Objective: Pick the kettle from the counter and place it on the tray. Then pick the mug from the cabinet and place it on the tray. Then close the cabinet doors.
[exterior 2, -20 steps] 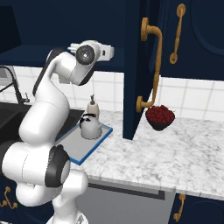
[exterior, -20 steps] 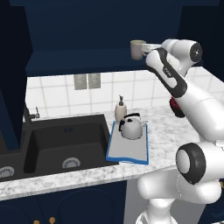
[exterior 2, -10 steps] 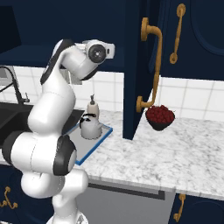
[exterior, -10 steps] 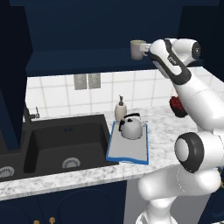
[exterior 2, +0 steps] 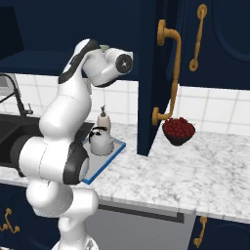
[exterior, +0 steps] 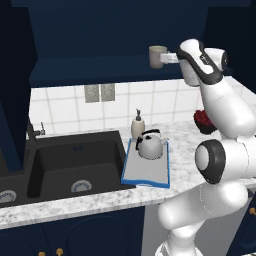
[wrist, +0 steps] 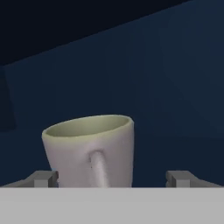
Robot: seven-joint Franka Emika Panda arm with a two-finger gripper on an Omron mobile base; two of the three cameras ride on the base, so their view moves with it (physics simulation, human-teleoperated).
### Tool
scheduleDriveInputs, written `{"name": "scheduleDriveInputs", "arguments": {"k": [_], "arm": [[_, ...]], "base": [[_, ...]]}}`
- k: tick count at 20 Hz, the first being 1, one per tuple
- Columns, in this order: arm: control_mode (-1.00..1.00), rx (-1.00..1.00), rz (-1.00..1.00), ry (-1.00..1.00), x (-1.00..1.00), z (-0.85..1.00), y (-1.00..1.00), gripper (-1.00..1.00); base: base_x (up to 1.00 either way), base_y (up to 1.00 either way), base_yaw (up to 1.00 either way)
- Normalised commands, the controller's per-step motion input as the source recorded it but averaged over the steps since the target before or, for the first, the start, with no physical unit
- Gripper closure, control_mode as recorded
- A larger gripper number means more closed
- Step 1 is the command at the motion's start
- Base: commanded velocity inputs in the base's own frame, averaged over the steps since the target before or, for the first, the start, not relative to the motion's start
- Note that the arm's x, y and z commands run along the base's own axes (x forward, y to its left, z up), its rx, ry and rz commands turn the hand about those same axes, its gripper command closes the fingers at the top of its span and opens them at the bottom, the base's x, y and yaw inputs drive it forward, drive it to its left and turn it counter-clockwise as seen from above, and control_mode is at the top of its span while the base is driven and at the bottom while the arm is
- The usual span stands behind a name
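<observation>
Standing on the navy shelf of the cabinet (exterior: 100,65): one mug (exterior: 158,56), small, beige, pale greenish inside, upright; in the hand view its loop handle faces the camera and the mug (wrist: 89,151) sits between the two finger tips, nearer the left one. Jaws: spread wide to either side of the mug, not closed on it; whether a tip touches the mug cannot be told. Arm: white with dark joints, reaching up from the base to shelf height, with the gripper (exterior: 167,58) just beside the mug. Tray (exterior: 162,175): flat, rectangular, grey surface, bright blue raised rim, lying on the bench (exterior 2: 195,180) just right of the sink. Kettle (exterior: 151,145): squat, silver-grey, dark arched top handle, upright on the far part of the tray. Soap dispenser (exterior: 137,125): beige bottle with pump, on the bench just behind the kettle. Sink (exterior: 70,165): black basin set into the bench, with a dark tap (exterior: 32,132) at its far left corner. Bowl (exterior 2: 178,131): dark, filled with red fruit, on the bench near the tiled wall, right of the tray. Cabinet door (exterior 2: 156,73): dark navy, standing open edge-on, with a long vertical gold handle (exterior 2: 171,75).
</observation>
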Motion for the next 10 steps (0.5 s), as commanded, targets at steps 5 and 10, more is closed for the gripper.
{"name": "scheduleDriveInputs", "arguments": {"k": [5,10], "arm": [[-1.00,0.00,0.05,0.00,0.04,-0.02,0.03,1.00],[-1.00,0.00,0.00,0.00,-0.05,-0.03,0.06,1.00]], "base": [[0.00,0.00,0.00],[0.00,0.00,0.00]]}}
